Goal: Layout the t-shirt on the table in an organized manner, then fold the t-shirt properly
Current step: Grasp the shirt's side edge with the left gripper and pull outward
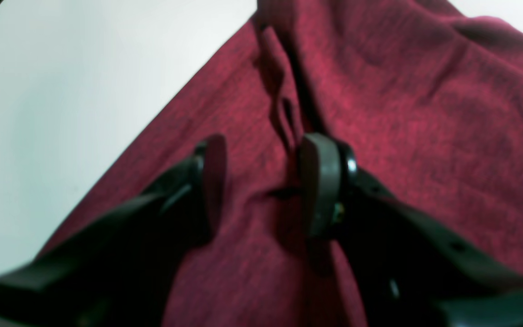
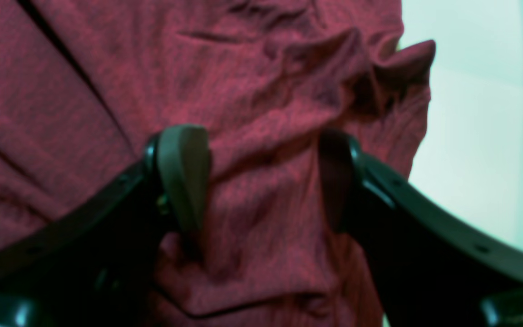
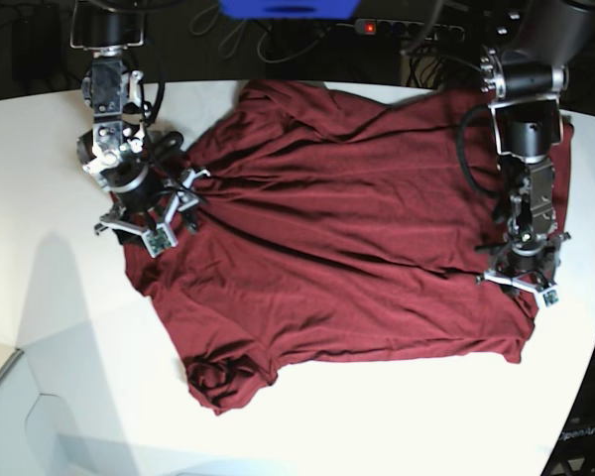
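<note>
The dark maroon t-shirt [image 3: 347, 218] lies spread over the white table [image 3: 377, 416], wrinkled, with one corner bunched up at the front left. My left gripper [image 3: 521, 278] presses down on the shirt's right side near its edge. In the left wrist view the left gripper [image 1: 266, 181] is open, its fingers standing apart on the t-shirt [image 1: 425, 113] beside a raised fold, with bare table [image 1: 61, 91] to the left. My right gripper [image 3: 144, 230] hovers over the shirt's left side. Up close the right gripper [image 2: 261, 177] is wide open, straddling rumpled t-shirt [image 2: 61, 91] cloth near the table [image 2: 479, 136].
A power strip [image 3: 412, 28] with a red light and cables lies behind the table's far edge. A blue object [image 3: 288, 8] sits at the top. The table's curved edge [image 3: 0, 377] runs along the front left, and another edge runs at the far right.
</note>
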